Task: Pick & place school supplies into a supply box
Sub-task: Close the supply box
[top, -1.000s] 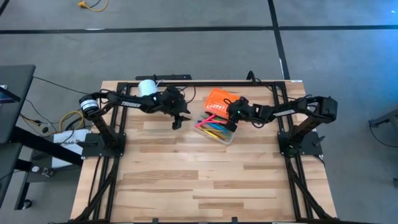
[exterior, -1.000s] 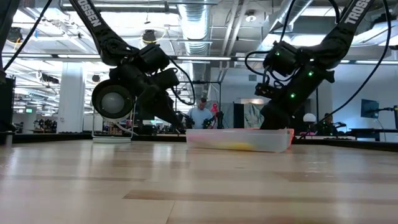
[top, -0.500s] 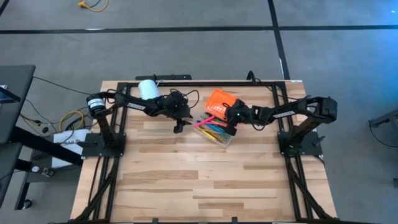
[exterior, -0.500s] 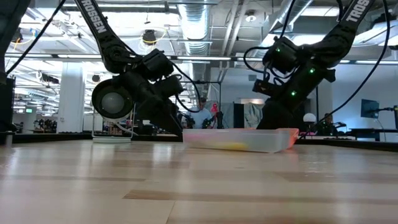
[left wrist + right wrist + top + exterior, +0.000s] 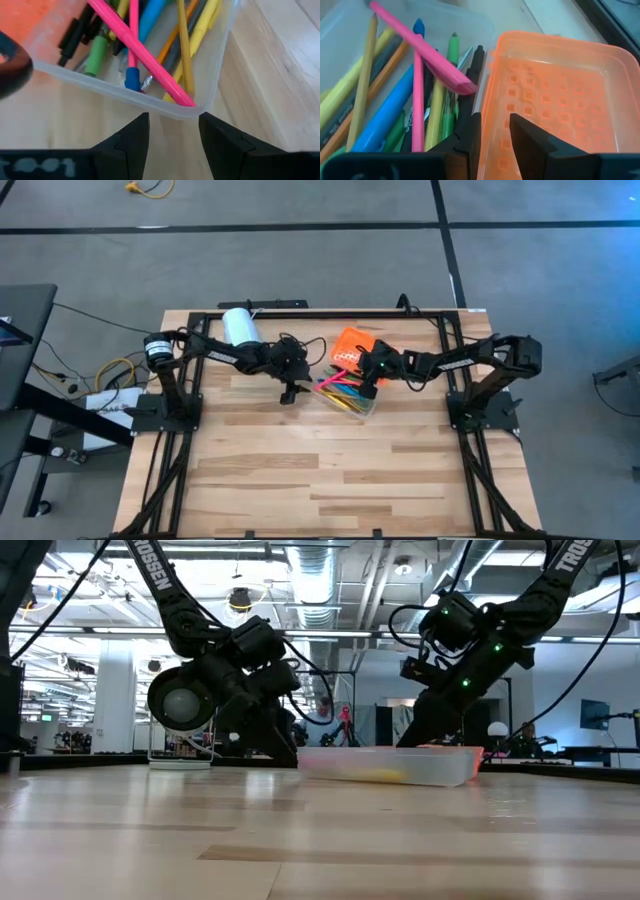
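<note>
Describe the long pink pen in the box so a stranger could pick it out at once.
Find the clear supply box with its orange lid open, between the two arms on the wooden table. Inside lies a bundle of pens and pencils. The pink pen lies on top, crossing the others diagonally, one end on the box's corner rim.

The supply box (image 5: 347, 388) is sitting on the table (image 5: 300, 480), with its lid (image 5: 353, 345) lying open just behind its base. The school supplies (image 5: 150, 55) are lying crisscrossed inside the base. The left gripper (image 5: 290, 390) is sitting just left of the box; the right gripper (image 5: 368, 375) is hanging over where the lid meets the base. The white cylinder (image 5: 238, 325) is lying well left of the box, farther back.
</note>
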{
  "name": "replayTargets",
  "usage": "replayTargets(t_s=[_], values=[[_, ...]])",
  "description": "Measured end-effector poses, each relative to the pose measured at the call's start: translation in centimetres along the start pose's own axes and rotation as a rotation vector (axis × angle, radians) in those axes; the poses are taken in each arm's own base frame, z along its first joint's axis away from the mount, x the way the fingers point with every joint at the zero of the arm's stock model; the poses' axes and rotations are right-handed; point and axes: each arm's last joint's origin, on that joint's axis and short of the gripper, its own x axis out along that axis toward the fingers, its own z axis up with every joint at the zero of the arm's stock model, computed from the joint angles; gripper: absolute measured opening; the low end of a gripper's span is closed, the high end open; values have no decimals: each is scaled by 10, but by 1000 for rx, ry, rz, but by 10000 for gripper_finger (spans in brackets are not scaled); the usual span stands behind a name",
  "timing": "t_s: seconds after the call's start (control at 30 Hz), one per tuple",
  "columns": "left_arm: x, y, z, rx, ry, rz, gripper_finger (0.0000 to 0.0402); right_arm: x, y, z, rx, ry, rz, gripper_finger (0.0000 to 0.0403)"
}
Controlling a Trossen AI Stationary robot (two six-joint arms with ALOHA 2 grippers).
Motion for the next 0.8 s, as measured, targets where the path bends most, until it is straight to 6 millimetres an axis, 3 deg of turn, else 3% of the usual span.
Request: replayTargets(t_s=[0.3,0.8], values=[[5,-15,-3,-32,70,-56,161,-2,15,-3,12,48,49,97],[10,-34,1,-128,139,-46,161,-15,67,-2,-19,52,161,97]])
